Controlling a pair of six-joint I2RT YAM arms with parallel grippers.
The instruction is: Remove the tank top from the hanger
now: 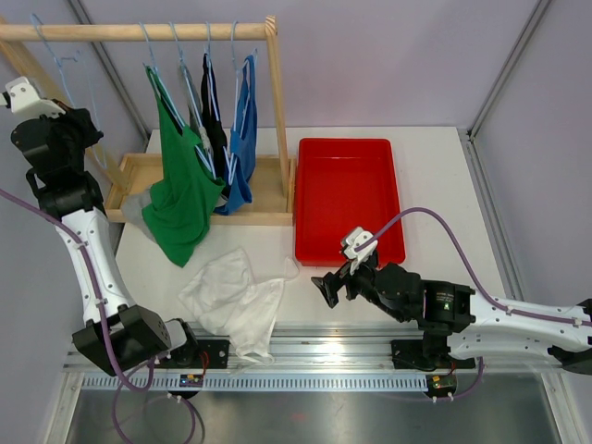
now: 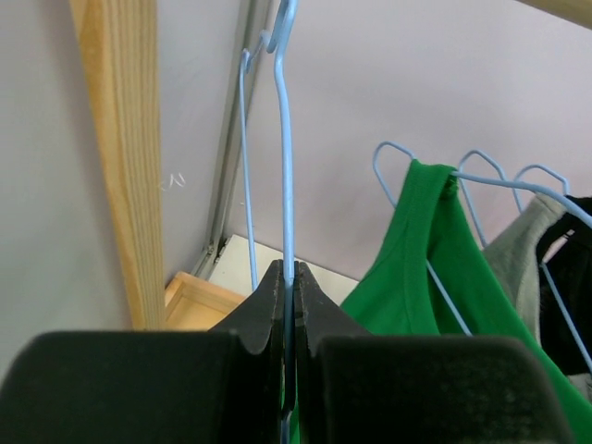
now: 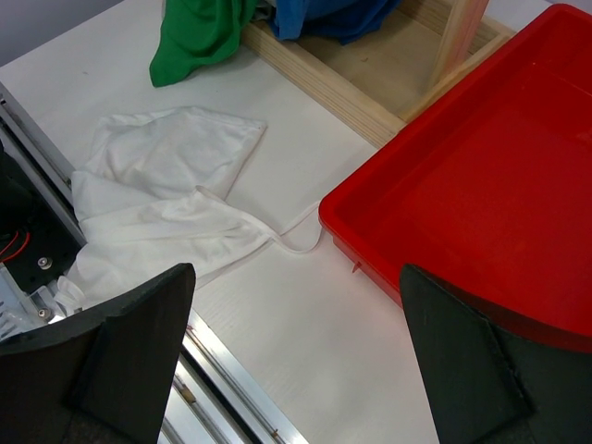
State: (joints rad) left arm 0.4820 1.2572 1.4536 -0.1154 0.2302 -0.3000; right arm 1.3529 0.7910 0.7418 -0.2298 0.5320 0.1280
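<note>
My left gripper (image 2: pixel 289 277) is raised at the left end of the wooden rack (image 1: pixel 139 30) and is shut on the thin wire of a bare light-blue hanger (image 2: pixel 285 139). That hanger hooks over the rod with no garment on it. A white tank top (image 1: pixel 231 296) lies crumpled on the table in front of the rack, one strap reaching toward the red tray (image 1: pixel 347 194). My right gripper (image 1: pixel 326 289) hovers well above the table, open, just right of the white tank top (image 3: pixel 166 203), with nothing between its fingers.
A green tank top (image 1: pixel 185 194), a black one (image 1: pixel 215 129) and a blue one (image 1: pixel 245 139) hang on hangers along the rod. The green one (image 2: pixel 416 268) hangs just right of my left gripper. The rack's wooden base (image 1: pixel 268 217) borders the tray.
</note>
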